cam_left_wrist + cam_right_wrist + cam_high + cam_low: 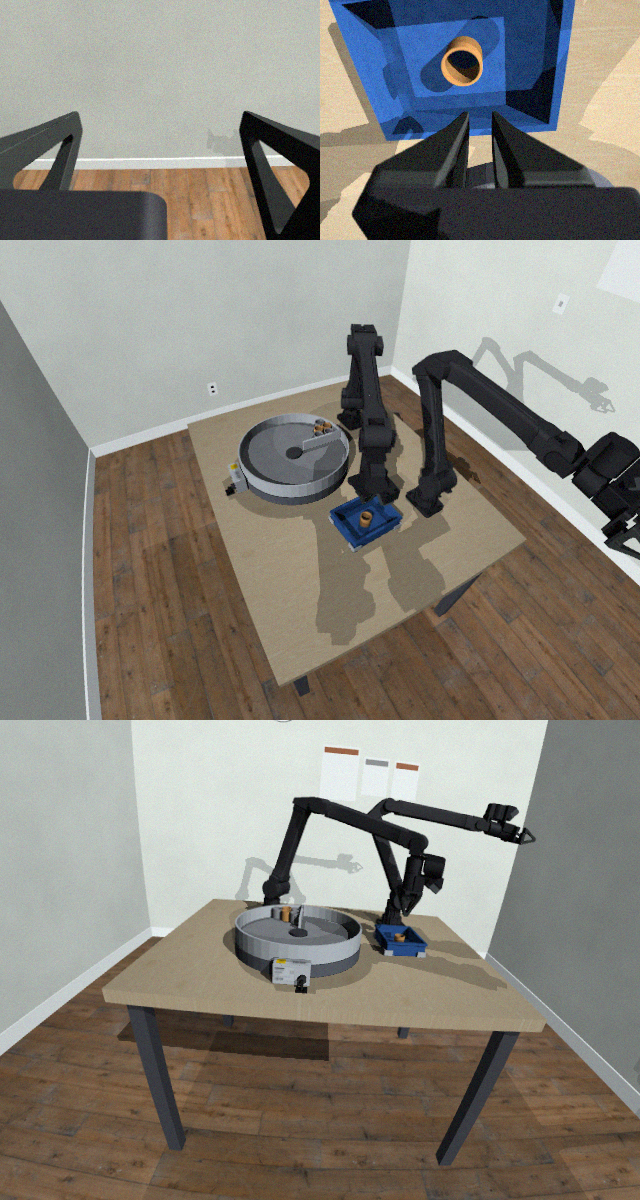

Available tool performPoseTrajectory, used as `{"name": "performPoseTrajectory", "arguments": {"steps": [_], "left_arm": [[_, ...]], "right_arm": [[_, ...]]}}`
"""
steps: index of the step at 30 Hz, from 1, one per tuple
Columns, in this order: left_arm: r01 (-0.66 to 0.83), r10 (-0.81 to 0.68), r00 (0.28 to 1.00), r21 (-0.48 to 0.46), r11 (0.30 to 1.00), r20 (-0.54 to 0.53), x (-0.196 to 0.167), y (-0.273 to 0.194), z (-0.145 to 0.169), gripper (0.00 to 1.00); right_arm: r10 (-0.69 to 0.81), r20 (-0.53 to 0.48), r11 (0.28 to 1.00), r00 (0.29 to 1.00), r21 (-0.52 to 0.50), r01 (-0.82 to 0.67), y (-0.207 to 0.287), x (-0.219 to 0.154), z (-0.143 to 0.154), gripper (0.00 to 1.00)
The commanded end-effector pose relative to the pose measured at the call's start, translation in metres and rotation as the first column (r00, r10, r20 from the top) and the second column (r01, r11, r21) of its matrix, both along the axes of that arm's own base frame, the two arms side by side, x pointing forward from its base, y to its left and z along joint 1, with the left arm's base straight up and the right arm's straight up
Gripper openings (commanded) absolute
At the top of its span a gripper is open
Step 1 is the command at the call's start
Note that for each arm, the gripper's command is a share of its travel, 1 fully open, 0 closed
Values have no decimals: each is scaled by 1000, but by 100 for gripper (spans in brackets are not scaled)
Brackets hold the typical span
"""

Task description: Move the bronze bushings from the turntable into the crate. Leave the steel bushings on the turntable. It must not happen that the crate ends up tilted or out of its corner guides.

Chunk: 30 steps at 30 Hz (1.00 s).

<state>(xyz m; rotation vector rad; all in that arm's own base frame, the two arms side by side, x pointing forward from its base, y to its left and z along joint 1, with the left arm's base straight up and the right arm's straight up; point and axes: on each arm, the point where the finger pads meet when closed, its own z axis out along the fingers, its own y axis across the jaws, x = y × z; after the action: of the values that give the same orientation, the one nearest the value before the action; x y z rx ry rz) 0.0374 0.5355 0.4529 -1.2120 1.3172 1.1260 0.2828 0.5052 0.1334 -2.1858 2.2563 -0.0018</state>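
The blue crate (pixel 378 533) (pixel 408 947) (pixel 530 60) sits level at its corner guides. One bronze bushing (pixel 365 517) (pixel 399 938) (pixel 466 43) stands inside it. On the grey turntable (pixel 271 441) (pixel 320 956), bronze bushings (pixel 327 425) (pixel 285 914) and steel bushings (pixel 275 913) are clustered against the divider, partly hiding one another. My right gripper (pixel 406 912) (pixel 480 120) is nearly shut and empty, above the crate's edge. My left gripper (pixel 527 836) (pixel 160 120) is wide open and empty, far away beyond the table.
The divider (pixel 321 440) (pixel 300 917) rises from the turntable beside the bushings, and a raised wall rings the turntable. A control box (pixel 237 476) (pixel 291 971) is at its side. The left arm's base stands near the crate.
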Motion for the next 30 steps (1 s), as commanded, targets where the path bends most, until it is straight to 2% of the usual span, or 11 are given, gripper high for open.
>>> {"name": "performPoseTrajectory", "arguments": {"steps": [1, 21, 30], "left_arm": [[-8, 7, 1000, 86, 996, 19, -3, 8, 48, 100], [-8, 7, 1000, 86, 996, 19, -3, 8, 48, 100], [-8, 7, 1000, 86, 996, 19, -3, 8, 48, 100]], "right_arm": [[3, 9, 1000, 1000, 16, -3, 9, -2, 10, 16], [-13, 25, 999, 1000, 43, 12, -14, 5, 20, 15], [-27, 24, 999, 999, 41, 26, -57, -2, 17, 15]]}}
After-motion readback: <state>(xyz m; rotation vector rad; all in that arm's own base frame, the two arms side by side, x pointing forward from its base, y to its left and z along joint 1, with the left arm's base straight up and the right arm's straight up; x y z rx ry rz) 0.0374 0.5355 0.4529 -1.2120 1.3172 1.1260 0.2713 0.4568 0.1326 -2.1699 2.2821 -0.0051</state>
